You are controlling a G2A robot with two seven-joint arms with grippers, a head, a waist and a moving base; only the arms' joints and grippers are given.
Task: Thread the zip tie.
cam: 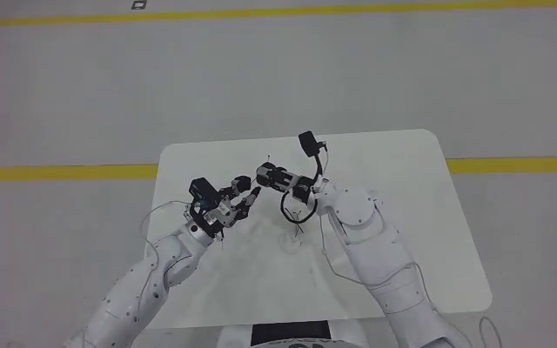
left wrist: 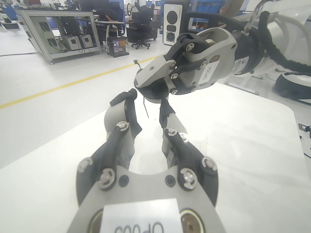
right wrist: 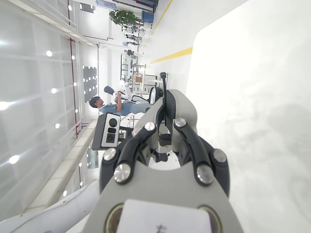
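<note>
Top view: both pincers meet over the table [cam: 392, 261], toward 10 o'clock from its centre. The left pincer [cam: 248, 192] sits at about 7 o'clock of the right pincer [cam: 265, 171], with their tips close together.

Right pincer [right wrist: 165, 98]: clenched on the zip tie [right wrist: 165, 86], gripping the strap part-way along. The strap runs straight, with no loop formed. The head end [right wrist: 163, 75] sticks out past the fingertips, free in the air, with nothing passed through it.

Left wrist view: the tail of the zip tie [left wrist: 146, 109] comes out of the far side of the right pincer [left wrist: 145, 86] and hangs into the gap between the left pincer's fingers. Left pincer [left wrist: 148, 98]: released, with a finger on either side of the tail. I can make out no contact with the strap. The whole tie is held clear above the table, not resting on it.

Progress (judgement): early.
- Done: the tie is picked up and held up to the other arm, and the tail is lined up inside the open left pincer.
- Not yet done: closing on the tail, bending the strap round, feeding the tip into the head slot, and pulling it through.

Risk (judgement): the tail is thin and springy, so it could flick out sideways as the fingers close. The head slot is too small here to judge its orientation.
</note>
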